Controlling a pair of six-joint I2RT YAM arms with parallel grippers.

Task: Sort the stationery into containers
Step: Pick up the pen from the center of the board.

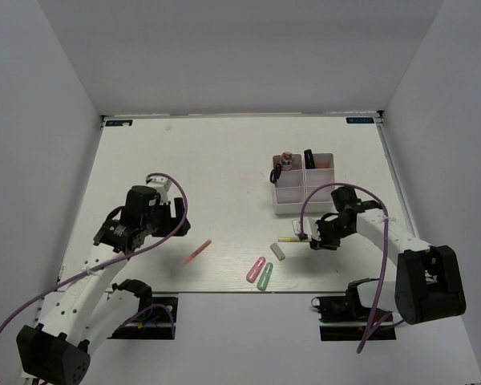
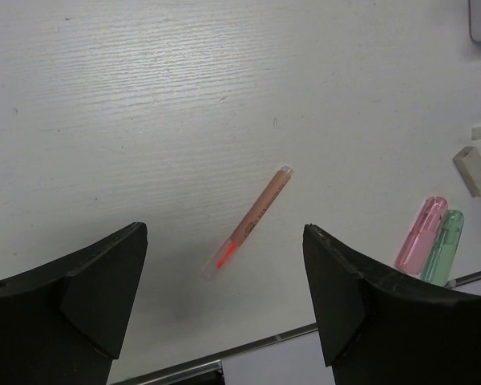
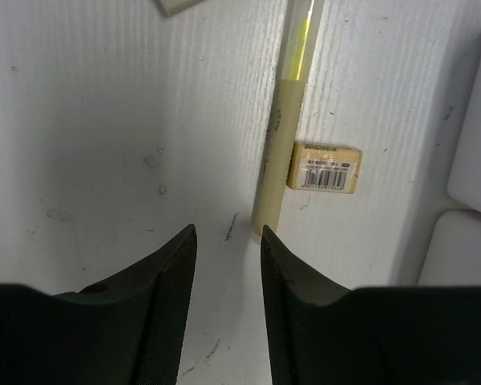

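Note:
The two joined white trays [image 1: 302, 192] stand right of centre and hold black scissors [image 1: 278, 173] and a black highlighter [image 1: 310, 158]. A thin pink pen [image 1: 197, 252] lies near the front edge. My left gripper [image 1: 116, 237] is open and empty, high above the table, and the pen [image 2: 250, 218] lies between its fingers in the left wrist view. My right gripper [image 1: 319, 238] is open and low over the table. The end of a pale yellow stick [image 3: 276, 160] with a barcode tag [image 3: 325, 167] lies against its right fingertip [image 3: 266, 234], outside the gap.
A grey eraser [image 1: 278, 252], a pink capsule [image 1: 256, 269] and a green capsule [image 1: 264, 276] lie between the pen and the right gripper, close to the table's front edge [image 2: 264, 341]. The trays' wall [image 3: 474, 152] is just beyond the right gripper.

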